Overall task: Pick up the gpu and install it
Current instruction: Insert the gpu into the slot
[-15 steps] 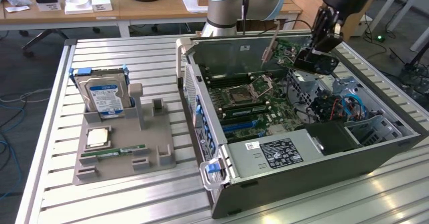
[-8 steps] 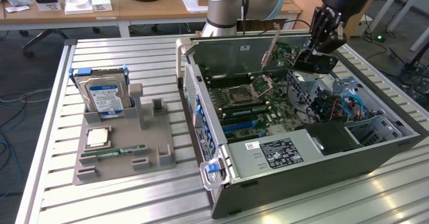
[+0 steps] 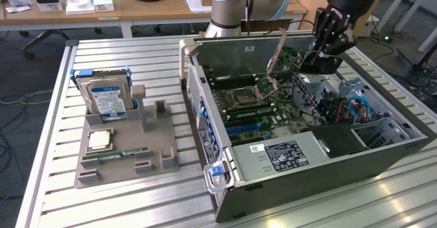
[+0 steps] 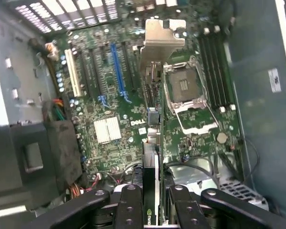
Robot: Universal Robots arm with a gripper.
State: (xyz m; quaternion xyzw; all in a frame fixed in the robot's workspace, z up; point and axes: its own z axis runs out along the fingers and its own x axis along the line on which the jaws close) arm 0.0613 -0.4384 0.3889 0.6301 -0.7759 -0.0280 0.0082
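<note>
**Fig. 1.** My arm's jaws grip one end of the thin dark green and black gpu card (image 4: 153,138). They hold it edge-on over the green motherboard (image 4: 109,95) inside the open grey tower case (image 3: 321,169), towards the case's far right in the exterior view. The card's silver metal bracket (image 4: 163,36) points away from the jaws, beside the square processor socket (image 4: 183,88). On the slatted metal counter (image 3: 136,207), at the exterior view's left, a grey holder (image 3: 157,161) carries an upright blue-labelled hard drive (image 3: 106,97).

Silver arm (image 3: 232,18) with pale-blue caps, black hand (image 3: 320,62), screw-studded fingers (image 4: 129,206)
</note>
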